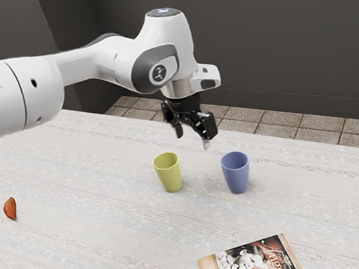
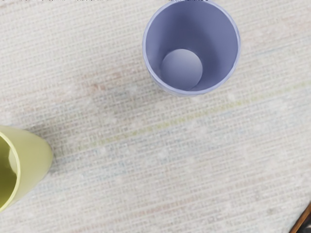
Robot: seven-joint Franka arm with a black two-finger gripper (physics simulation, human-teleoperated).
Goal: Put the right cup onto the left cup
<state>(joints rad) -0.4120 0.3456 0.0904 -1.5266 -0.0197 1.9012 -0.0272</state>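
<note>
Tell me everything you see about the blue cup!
The blue cup is a plain purplish-blue all over, with a round rim, smooth sides that get narrower toward the bottom, and a round, flat floor inside. I see no handle. It looks like plastic, though I can't be sure. It stands upright on the table, open at the top, with nothing inside. It is on the exterior view's right of the yellow-green cup, with a gap between them. Only the table touches it.

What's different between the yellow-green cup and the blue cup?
The yellow-green cup is lighter in colour than the blue cup. The blue cup stands nearer the book; the yellow-green cup sits farther toward the exterior view's left. Both are upright, open-topped and narrower at the base.
</note>
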